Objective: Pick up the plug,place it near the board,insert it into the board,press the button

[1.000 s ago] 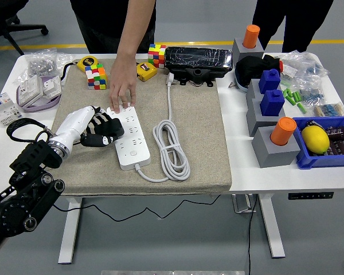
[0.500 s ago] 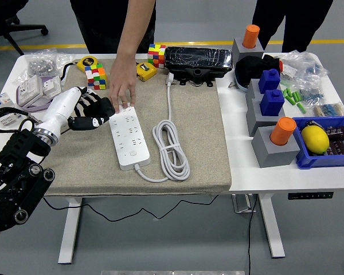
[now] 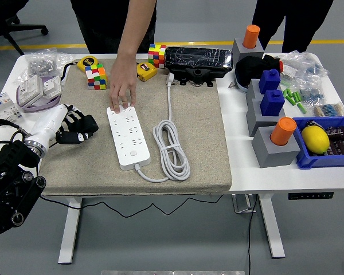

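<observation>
A white power strip (image 3: 126, 136) lies lengthwise on the tan mat (image 3: 200, 132). Its white cable (image 3: 172, 148) coils to the right and runs up to the white plug (image 3: 170, 77) near the mat's far edge. A person's hand (image 3: 121, 91) presses down on the far end of the strip. My left hand (image 3: 80, 129), with a white forearm and black fingers, hovers over the mat's left edge. It is well to the left of the strip, fingers closed around a black plug. My right arm is out of view.
Two colour cubes (image 3: 95, 76) (image 3: 156, 54), a yellow tape measure (image 3: 87, 61) and a black device (image 3: 198, 60) line the far side. Grey blocks with orange and blue pieces (image 3: 273, 114) and a blue bin holding a lemon (image 3: 315, 139) stand at the right. White sockets (image 3: 37, 89) lie at the left.
My left hand has pulled back from the power strip, moving left to the mat's edge. The person's hand has stayed on the strip's far end.
</observation>
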Tool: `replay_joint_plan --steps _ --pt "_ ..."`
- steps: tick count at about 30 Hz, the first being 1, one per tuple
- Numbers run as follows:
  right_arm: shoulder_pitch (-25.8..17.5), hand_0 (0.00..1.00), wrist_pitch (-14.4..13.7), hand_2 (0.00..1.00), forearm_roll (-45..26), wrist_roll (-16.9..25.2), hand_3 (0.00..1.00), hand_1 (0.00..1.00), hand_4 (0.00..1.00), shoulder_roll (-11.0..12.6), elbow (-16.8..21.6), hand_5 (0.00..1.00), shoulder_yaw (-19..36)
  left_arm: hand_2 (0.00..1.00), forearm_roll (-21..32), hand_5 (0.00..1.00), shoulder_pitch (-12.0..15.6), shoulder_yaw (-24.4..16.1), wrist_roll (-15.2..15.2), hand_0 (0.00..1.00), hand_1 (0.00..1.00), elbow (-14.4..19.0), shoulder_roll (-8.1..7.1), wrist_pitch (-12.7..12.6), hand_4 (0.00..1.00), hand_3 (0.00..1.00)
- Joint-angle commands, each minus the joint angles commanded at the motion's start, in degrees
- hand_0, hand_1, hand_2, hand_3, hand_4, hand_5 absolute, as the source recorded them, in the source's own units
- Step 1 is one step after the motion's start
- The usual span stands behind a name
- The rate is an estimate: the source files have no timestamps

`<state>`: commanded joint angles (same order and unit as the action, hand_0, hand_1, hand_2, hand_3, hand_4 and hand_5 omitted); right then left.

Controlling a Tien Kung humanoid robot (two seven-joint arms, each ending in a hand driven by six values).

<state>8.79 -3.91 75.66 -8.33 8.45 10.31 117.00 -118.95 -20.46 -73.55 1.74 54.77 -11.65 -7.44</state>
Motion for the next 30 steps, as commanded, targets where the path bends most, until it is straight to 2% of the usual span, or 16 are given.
replay_joint_plan --steps 3,7,9,15,28,29,30 --pt "0.07 0.822 0.00 0.751 0.00 -0.01 0.791 0.762 0.998 0.01 0.00 0.998 -0.03 0.441 1.01 0.129 0.08 0.39 0.42 0.285 0.438 0.08 -0.10 1.05 0.748 0.487" --pt "0.20 0.820 0.02 0.751 -0.20 0.08 0.791 0.761 0.998 -0.05 0.00 0.998 -0.18 0.452 2.50 0.127 0.12 1.34 0.77 0.303 0.448 0.74 -0.44 4.71 0.744 0.486" --pt "0.22 0.820 0.00 0.751 -0.20 0.06 0.791 0.761 0.998 -0.05 0.00 0.998 -0.17 0.452 3.07 0.127 0.10 1.77 1.03 0.303 0.448 0.98 -0.56 5.41 0.744 0.486" --pt "0.16 0.821 0.01 0.751 -0.23 0.06 0.791 0.761 0.998 0.01 0.00 0.998 -0.23 0.462 2.70 0.134 -0.05 1.85 1.10 0.310 0.456 0.97 -0.47 4.56 0.749 0.485" --pt "-0.07 0.820 -0.14 0.751 -0.46 0.07 0.791 0.761 0.998 0.10 0.00 0.998 -0.34 0.481 1.79 0.147 0.48 2.30 0.98 0.321 0.491 0.63 -0.53 5.02 0.767 0.503" --pt "-0.11 0.820 -0.14 0.751 -0.43 0.07 0.791 0.761 0.998 0.10 0.00 0.998 -0.31 0.587 1.71 0.159 0.48 2.27 0.98 0.377 0.588 0.70 -0.56 5.16 0.808 0.567" --pt "-0.15 0.820 -0.14 0.751 -0.41 0.05 0.791 0.761 0.998 0.10 0.00 0.998 -0.31 0.587 1.63 0.159 0.46 2.24 0.96 0.377 0.588 0.75 -0.58 5.31 0.808 0.567"
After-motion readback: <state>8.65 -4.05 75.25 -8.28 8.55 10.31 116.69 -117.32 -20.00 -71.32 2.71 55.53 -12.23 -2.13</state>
